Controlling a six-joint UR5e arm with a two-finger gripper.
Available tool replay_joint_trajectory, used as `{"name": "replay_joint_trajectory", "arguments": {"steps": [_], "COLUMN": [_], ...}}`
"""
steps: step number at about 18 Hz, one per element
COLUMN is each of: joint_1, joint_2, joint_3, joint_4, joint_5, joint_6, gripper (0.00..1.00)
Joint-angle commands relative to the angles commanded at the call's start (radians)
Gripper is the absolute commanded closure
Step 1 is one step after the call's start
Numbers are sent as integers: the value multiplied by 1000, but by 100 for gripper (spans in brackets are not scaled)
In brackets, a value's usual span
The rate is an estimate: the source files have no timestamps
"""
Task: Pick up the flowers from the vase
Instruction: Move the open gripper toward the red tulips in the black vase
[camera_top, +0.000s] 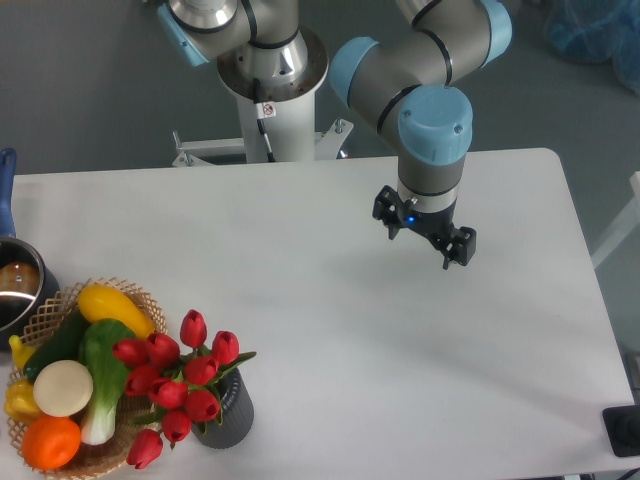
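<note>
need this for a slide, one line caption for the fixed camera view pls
UR5e end effector hovers open over the white table, far from red flowers standing in the dark vase beside a produce basket.

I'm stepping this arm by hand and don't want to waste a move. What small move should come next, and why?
Probably swing the pincer toward the front-left corner of the table, to above the flowers. It hangs open and empty over bare tabletop, far from the flowers, which sit in the vase leaning toward the basket. Descending comes only once it is above them.
</note>
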Motion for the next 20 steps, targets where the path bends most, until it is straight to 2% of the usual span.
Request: {"name": "replay_joint_trajectory", "arguments": {"steps": [5,7,8,10,16,20], "joint_1": [11,-9,-18,-37,-123,-124], "joint_2": [0,3,12,56,74,87], "joint_3": [-3,-27,-49,-93,-84,-86], "joint_4": [8,58,105,176,206,268], "joint_5": [-9,-12,-30,-96,-165,-337], "joint_6": [-3,-9,-17,-75,-77,-81], "gripper": [0,0,0,0,0,0]}}
